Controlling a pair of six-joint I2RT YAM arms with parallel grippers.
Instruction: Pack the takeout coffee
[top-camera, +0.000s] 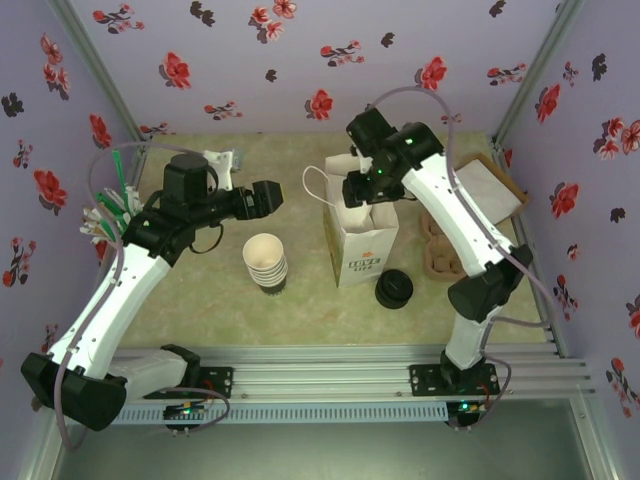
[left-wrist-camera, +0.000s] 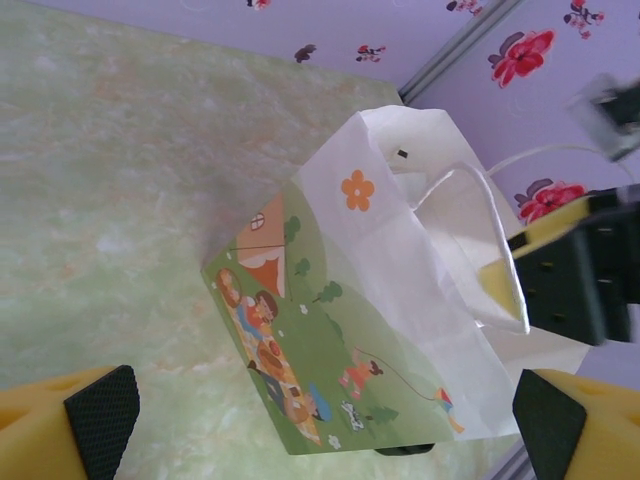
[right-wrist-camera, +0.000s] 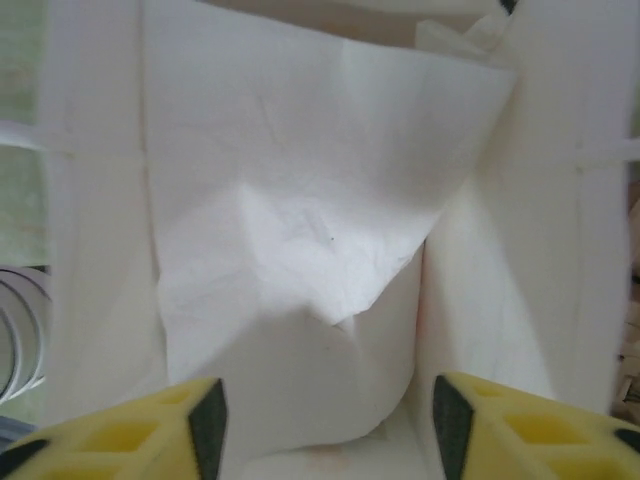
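Yellow fingers (right-wrist-camera: 205, 430) of the right claw (right-wrist-camera: 330, 425) are seen closest, set apart with nothing clamped between them and pointed down into the mouth of the white paper bag (top-camera: 362, 245). Beneath them, low in the bag, a crumpled white sheet (right-wrist-camera: 300, 220) lies folded. It is judged to be a paper napkin (right-wrist-camera: 375, 360), though this cannot be told for certain. From above, the bag is found upright near the middle of the desk (top-camera: 200, 310), with the right claw hanging over its opening at the 12 o'clock side. The left claw (top-camera: 268, 197) is held off the bag at 10 o'clock, jaws wide apart and empty. A stack of lidless cups (top-camera: 265, 262) stands at 9 o'clock of the bag, a stack of loose black lids (top-camera: 394, 289) at 5 o'clock and a cardboard cup carrier (top-camera: 440, 250) at 3 o'clock. The packing is judged nearly done, since the napkin appears to be set inside and unheld. What is left is for the right claw to be lifted clear, and perhaps for the bag to be closed.
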